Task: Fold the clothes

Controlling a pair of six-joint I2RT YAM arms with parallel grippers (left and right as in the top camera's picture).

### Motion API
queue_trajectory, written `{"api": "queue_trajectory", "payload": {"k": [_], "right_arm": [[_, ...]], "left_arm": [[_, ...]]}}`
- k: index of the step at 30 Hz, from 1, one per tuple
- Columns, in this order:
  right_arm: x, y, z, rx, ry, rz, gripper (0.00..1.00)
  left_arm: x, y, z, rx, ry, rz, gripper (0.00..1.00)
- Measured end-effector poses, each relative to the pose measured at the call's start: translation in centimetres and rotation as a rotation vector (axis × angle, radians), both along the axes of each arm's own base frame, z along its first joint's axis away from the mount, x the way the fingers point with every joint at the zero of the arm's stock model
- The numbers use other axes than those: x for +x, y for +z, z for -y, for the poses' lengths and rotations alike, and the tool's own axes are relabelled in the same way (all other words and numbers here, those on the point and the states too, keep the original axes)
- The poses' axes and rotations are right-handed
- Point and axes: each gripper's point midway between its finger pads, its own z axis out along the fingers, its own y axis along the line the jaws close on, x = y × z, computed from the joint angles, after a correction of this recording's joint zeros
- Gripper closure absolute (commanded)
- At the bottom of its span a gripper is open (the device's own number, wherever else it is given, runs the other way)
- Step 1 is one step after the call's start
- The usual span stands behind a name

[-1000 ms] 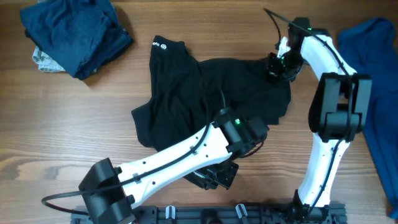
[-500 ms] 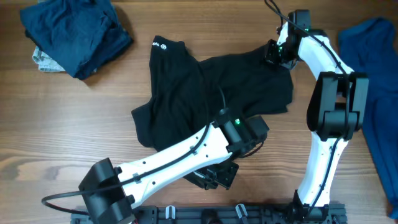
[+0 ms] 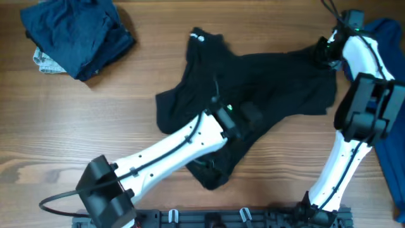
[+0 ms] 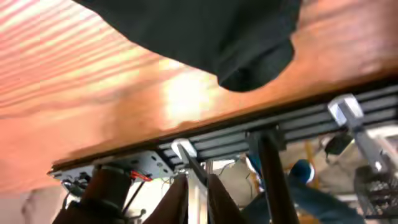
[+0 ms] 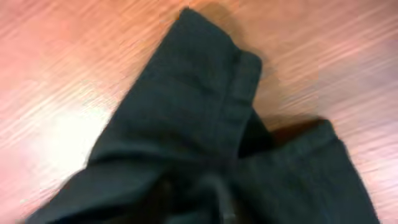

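Lying across the bench (image 3: 82, 133), the black garment (image 3: 278, 82) stretches left to right, its labelled end (image 3: 199, 37) pointing toward the far edge; the left fingers (image 3: 248, 115) sit over its near end, the right fingers (image 3: 321, 54) at its far right corner, and whether either pair is clamped I cannot tell

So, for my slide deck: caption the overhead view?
Left arm and right arm reach onto crumpled black garment; navy pile upper left, blue cloth far right.

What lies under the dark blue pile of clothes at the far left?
A light patterned cloth peeks out from under the navy pile at its left edge; the rest beneath is hidden.
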Motion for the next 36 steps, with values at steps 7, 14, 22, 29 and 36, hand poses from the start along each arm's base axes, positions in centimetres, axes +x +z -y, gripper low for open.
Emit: {"api": "queue_trajectory", "payload": {"k": [7,14,22,29,36], "right_arm": [[-1.5,4.3,-0.4,0.029,0.022,-0.077,0.18],[-6.7,19.7,-3.7,0.092,0.063,0.059,0.18],[-15.2,24.2,-6.5,0.13,0.115,-0.065,0.29],[-18.2,18.0,-9.7,0.179,0.201,-0.258,0.77],[-20.0,9.1,-10.0,0.209,0.142,-0.338,0.96]], "left_arm": [[6.2,-0.8,0.8,-0.101,0.101,0.164,0.25],[14.3,-1.0,3.1,-0.3,0.2,0.345,0.06],[21.0,-9.5,0.5,-0.314,0.352,0.23,0.28],[25.1,-10.5,0.0,-0.403,0.379,0.302,0.87],[27.1,-10.3,0.4,-0.458,0.377,0.356,0.96]]}}
